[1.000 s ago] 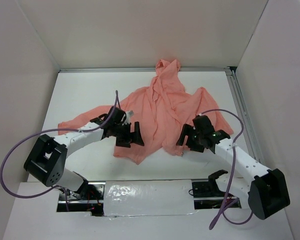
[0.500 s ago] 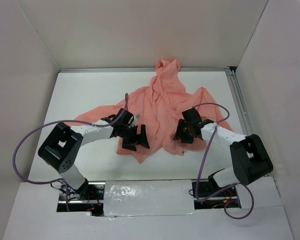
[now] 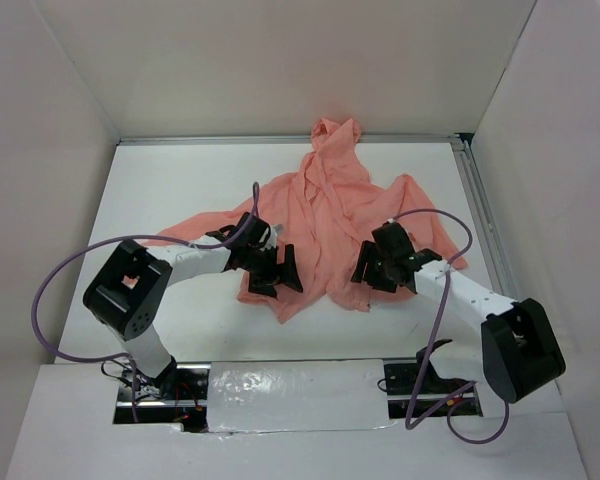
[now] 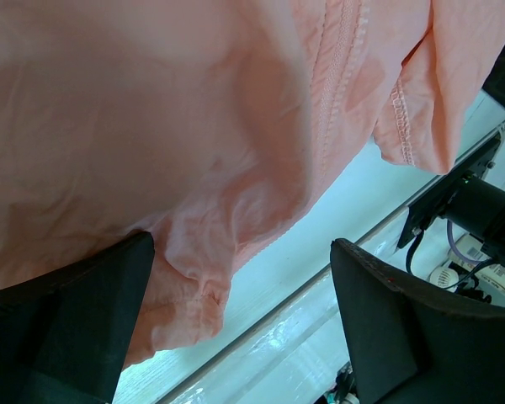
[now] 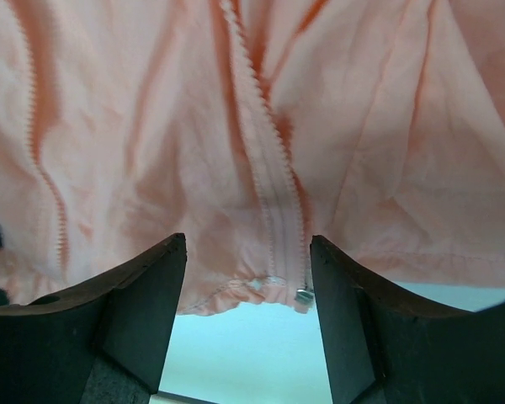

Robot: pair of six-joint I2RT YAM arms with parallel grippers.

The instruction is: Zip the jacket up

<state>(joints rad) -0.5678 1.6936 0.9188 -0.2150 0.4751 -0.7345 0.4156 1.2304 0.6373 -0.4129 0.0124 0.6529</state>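
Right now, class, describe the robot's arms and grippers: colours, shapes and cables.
The left arm and right arm have white links and black joint housings; a purple cable loops off each. The left gripper and right gripper are black, with broad wedge-shaped fingers.

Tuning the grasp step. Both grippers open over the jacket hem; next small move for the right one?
Probably nudge the right gripper sideways to centre the zipper slider before pinching. Its jaws stand open, and the slider lies at the jacket hem, close beside one finger.
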